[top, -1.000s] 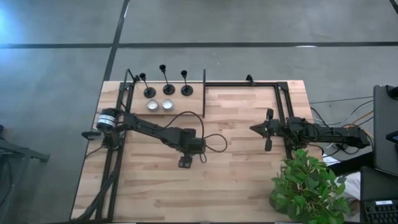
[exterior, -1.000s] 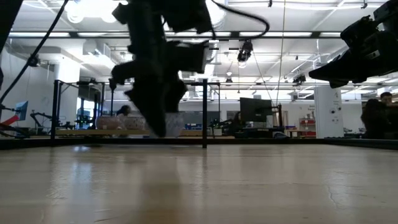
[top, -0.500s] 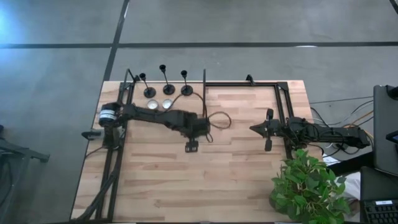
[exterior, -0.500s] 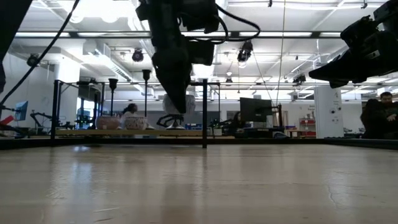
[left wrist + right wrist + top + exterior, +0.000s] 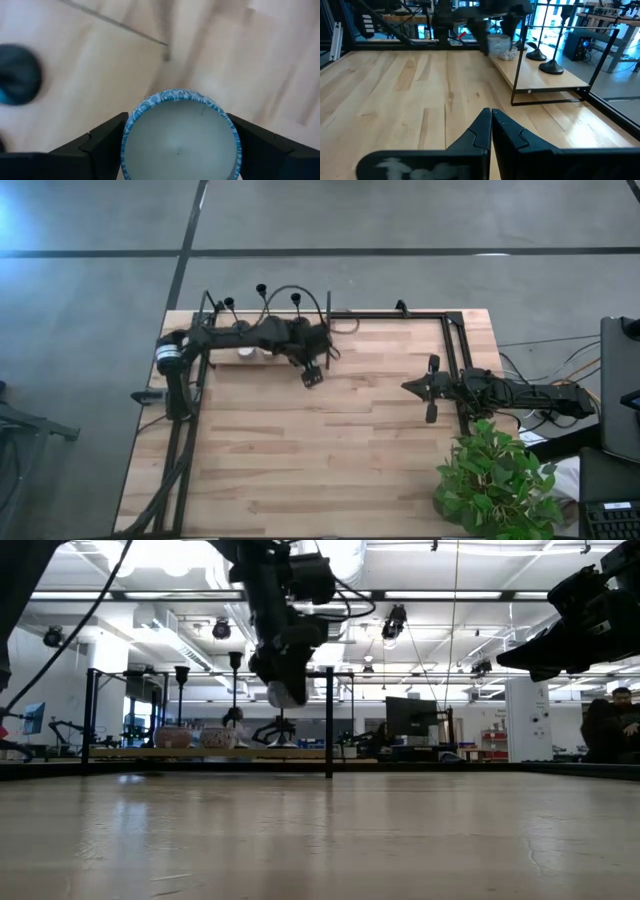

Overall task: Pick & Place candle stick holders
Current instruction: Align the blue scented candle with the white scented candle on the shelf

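Three black candle stick holders (image 5: 262, 288) stand by their round bases on a raised wooden shelf (image 5: 540, 75) at the table's far left. They also show in the right wrist view (image 5: 552, 66). My left gripper (image 5: 283, 692) hangs just in front of them, shut on a round candle (image 5: 180, 137) with white wax and a blue-patterned rim. Two more low candles (image 5: 218, 737) sit on the shelf. My right gripper (image 5: 432, 388) waits shut and empty at the right, above the table. My left gripper pinches the candle's round side wall (image 5: 126, 145) between its two fingers, one on each opposite side. The fingers (image 5: 100, 145) come from above, pointing down. The candle is lifted clear of the table and sits level, wax side up.
A black metal frame stands on the table, with an upright post (image 5: 328, 330) beside the shelf and a rail (image 5: 455, 350) near my right arm. A potted plant (image 5: 495, 480) sits at the near right corner. A person (image 5: 620, 715) shows in the room behind.
My left gripper has carried the candle from the table's middle toward the far edge and upward, ending close to the candle stick holders. It has stayed shut on the candle, which stays level.
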Controlling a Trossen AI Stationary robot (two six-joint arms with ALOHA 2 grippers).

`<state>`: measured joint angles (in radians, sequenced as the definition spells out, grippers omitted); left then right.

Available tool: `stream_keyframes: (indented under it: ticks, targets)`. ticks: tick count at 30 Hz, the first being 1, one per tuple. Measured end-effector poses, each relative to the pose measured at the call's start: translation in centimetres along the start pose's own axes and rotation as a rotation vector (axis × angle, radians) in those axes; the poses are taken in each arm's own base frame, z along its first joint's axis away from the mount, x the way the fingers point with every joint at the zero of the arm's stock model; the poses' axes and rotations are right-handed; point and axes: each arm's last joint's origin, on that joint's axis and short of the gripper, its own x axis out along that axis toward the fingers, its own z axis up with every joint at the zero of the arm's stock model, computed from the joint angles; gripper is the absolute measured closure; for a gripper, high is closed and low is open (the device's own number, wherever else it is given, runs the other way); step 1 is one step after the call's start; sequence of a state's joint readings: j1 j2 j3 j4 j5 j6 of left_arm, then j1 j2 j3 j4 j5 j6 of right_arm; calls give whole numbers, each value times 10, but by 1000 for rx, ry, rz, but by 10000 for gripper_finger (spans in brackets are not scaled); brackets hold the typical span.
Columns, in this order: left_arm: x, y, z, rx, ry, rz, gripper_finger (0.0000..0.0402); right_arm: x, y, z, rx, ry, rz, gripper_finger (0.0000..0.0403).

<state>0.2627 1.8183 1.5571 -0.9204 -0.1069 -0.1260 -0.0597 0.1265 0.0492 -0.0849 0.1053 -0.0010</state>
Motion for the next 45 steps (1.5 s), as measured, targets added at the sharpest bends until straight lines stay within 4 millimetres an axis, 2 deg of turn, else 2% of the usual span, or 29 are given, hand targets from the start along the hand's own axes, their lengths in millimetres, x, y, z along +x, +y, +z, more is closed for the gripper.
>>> stream_keyframes:
  ticks: [10,22,37,45]
  targets:
    - [3,44,1,-243,11,49,97,0,0,0,0,0,0,394]
    - [5,72,0,-371,18,59,97,0,0,0,0,0,0,394]
    - [23,90,-3,-388,86,74,97,0,0,0,0,1,0,394]
    - [26,92,-3,-390,89,72,97,0,0,0,0,1,0,394]
